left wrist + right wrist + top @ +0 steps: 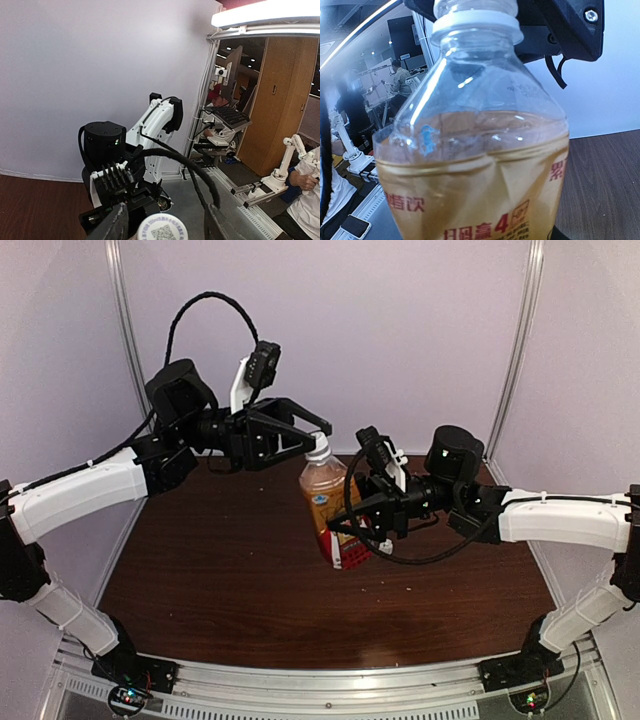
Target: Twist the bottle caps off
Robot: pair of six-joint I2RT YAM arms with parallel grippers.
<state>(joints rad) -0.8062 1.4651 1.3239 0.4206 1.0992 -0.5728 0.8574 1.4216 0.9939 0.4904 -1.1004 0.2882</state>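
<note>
Bottle (322, 495), amber liquid, red-white label, gripped by right pincer (355, 532); left pincer (319, 440) gapes around white cap (318, 450).

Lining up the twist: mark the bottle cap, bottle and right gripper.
bottle cap (161, 231): left wrist view, its printed top.
bottle (321, 490): top view, amber upper body.
right gripper (346, 526): top view, between its fingertips.

Soft, even overhead light; glaring ceiling strip (265, 11), close-up bottle (470, 150) perhaps slightly soft, background blurred.

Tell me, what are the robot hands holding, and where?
The right gripper holds the bottle by its labelled lower body. The left gripper straddles its cap, not gripping yet.
</note>
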